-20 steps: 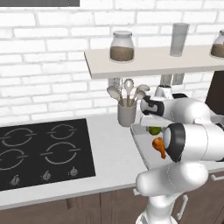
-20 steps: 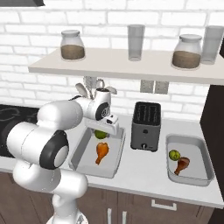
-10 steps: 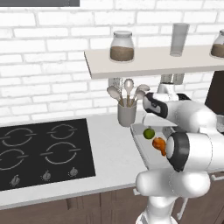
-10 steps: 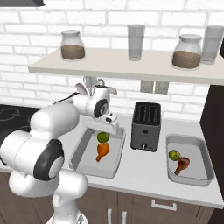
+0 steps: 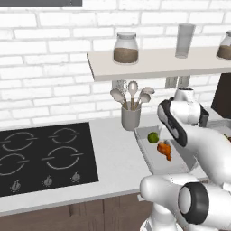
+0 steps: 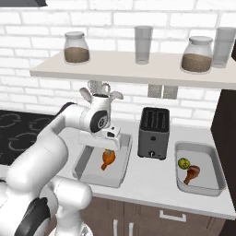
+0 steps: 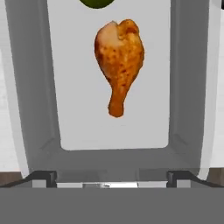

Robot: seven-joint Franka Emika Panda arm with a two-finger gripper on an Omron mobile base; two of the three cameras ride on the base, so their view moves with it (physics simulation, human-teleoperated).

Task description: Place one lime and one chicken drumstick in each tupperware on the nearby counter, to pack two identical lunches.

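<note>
My gripper (image 6: 101,144) hangs open above the left tupperware (image 6: 87,162), nothing between its fingers. In the hand view the fingertips (image 7: 43,177) stand wide apart at the bottom, over the same tupperware (image 7: 26,87). A browned chicken drumstick (image 7: 119,57) lies flat in it, with a green lime (image 7: 97,2) just beyond at the top edge. From the left base view the lime (image 5: 153,137) and drumstick (image 5: 164,150) sit side by side in the tray (image 5: 153,166). The right tupperware (image 6: 205,183) holds a lime (image 6: 184,163) and a drumstick (image 6: 191,173).
A dark toaster (image 6: 154,132) stands on the counter (image 5: 115,158) between the two trays. A grey utensil cup (image 5: 131,116) sits behind the left tray. The black cooktop (image 5: 45,155) lies to the left. A wall shelf (image 6: 138,71) with jars overhangs the counter.
The hand is still above the left tray, and the jaws have spread a little wider. The drumstick and lime stay lying in the tray.
</note>
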